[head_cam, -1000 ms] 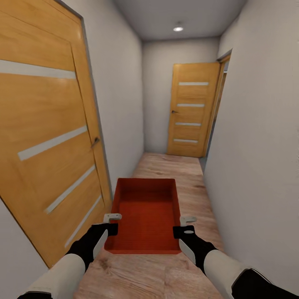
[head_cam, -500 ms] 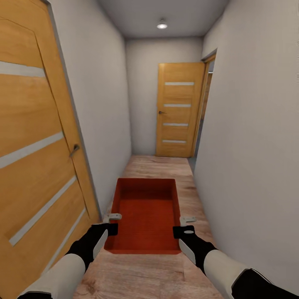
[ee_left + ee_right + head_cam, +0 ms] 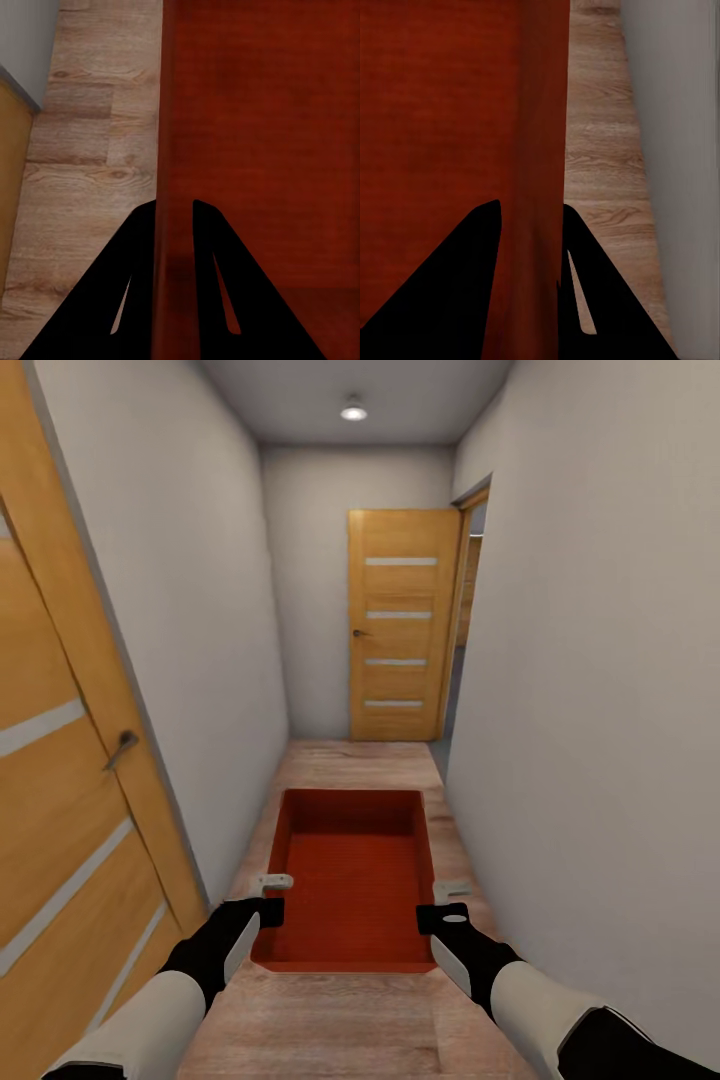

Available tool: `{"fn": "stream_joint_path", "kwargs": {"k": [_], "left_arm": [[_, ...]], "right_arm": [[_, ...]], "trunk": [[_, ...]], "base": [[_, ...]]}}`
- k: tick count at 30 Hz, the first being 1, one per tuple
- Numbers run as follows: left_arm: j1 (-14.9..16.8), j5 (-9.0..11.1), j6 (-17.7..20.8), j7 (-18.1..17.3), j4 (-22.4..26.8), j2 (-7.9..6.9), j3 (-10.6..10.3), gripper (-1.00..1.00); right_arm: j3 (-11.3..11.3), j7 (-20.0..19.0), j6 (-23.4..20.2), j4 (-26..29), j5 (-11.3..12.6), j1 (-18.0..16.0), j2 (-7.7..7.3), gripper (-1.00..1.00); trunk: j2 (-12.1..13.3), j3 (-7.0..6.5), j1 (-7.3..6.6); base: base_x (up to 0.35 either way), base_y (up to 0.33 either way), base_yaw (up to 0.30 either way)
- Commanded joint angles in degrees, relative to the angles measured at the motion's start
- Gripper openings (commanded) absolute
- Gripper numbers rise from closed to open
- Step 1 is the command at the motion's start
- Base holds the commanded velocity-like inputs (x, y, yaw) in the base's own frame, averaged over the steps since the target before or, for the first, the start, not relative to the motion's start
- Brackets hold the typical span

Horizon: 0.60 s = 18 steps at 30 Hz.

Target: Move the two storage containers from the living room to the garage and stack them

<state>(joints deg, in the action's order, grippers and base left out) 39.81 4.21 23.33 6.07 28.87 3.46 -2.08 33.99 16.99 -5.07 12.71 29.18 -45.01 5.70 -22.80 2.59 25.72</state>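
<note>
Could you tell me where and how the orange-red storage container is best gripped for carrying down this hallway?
By its two long thin side walls, from above, near the end closest to the robot. The storage container is topless and wide, so each wall slips between jaws, as the left gripper and right gripper show.

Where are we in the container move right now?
Done: one storage container is picked up, its side walls clamped by the left hand and the right hand. In hand: carrying it down a narrow hallway with a wood plank floor, toward an open wooden door at the end. Left: reach the garage, set this one down, then bring and stack the second container.
</note>
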Motion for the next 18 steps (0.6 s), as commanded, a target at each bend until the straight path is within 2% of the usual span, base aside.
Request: {"fn": "stream_joint_path", "kwargs": {"k": [1,5,18], "left_arm": [[0.01,-0.34,0.47,0.7,0.05,0.3,0.93,-1.0],[0.01,-0.34,0.41,0.7,0.05,0.3,0.93,-1.0],[0.01,-0.43,0.4,0.7,0.05,0.32,0.89,-1.0]], "right_arm": [[-1.47,4.9,0.15,0.21,-1.41,-0.07,0.19,-1.0],[-1.47,4.86,0.22,0.21,-1.41,-0.07,0.19,-1.0],[-1.47,4.81,0.33,0.21,-1.43,-0.07,0.19,-1.0]], "trunk": [[-0.12,0.12,0.07],[-0.12,0.12,0.07],[-0.12,0.12,0.07]], "base": [[0.323,0.098,-0.189],[0.323,0.099,-0.117],[0.323,0.099,-0.004]]}}
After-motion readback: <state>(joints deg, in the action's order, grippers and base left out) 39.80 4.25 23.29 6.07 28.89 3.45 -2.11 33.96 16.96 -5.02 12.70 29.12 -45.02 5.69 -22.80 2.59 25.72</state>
